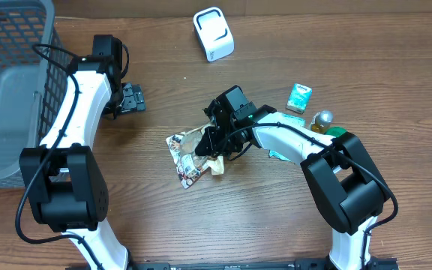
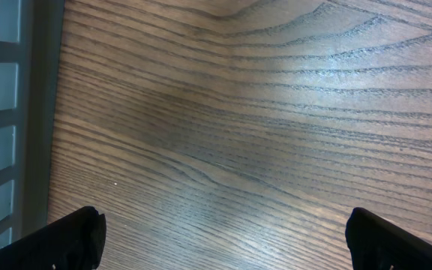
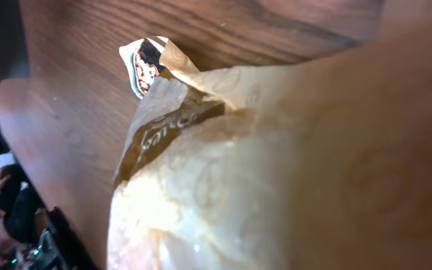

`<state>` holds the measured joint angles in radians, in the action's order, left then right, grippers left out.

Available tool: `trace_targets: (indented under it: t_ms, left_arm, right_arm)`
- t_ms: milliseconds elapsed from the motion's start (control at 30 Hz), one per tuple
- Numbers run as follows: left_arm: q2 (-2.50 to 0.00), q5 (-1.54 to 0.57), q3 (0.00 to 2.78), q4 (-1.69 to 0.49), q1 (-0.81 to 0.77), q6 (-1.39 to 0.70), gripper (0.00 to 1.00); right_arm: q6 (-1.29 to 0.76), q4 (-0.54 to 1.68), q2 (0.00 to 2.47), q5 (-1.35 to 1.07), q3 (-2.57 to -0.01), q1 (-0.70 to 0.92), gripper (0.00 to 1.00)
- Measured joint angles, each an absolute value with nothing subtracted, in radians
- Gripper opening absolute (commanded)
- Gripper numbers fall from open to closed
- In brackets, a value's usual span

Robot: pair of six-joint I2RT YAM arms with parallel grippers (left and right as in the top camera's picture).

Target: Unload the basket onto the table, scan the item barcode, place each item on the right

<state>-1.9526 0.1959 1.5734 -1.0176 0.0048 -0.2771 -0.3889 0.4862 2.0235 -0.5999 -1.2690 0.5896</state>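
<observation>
The item is a crumpled cream and brown snack bag lying in the middle of the table. My right gripper sits on the bag's right end, closed on it. In the right wrist view the bag fills the picture and hides the fingers. The white barcode scanner stands at the back, well apart from the bag. My left gripper hovers over bare wood to the left, open with nothing in it. Its dark fingertips stand wide apart over the tabletop in the left wrist view.
A grey mesh basket fills the far left, and its wall shows beside the left gripper. At the right lie a teal box, a gold-capped bottle and a green item.
</observation>
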Motion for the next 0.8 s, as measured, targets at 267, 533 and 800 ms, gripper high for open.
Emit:
trace_targets:
  t_ms: [267, 533, 800]
  left_arm:
    - [-1.953, 0.196, 1.573, -1.018, 0.005, -0.277, 1.0]
    - [-1.953, 0.196, 1.573, -1.018, 0.005, -0.277, 0.99]
    - [-1.953, 0.196, 1.573, -1.018, 0.005, -0.277, 1.0]
  right_arm:
    - [-0.384, 0.485, 2.023, -0.641, -1.297, 0.59, 0.04]
    - [-0.303, 0.488, 1.927, -0.597, -1.303, 0.59, 0.04]
    - [-0.138, 0.492, 1.742, -0.506, -1.304, 0.59, 0.04]
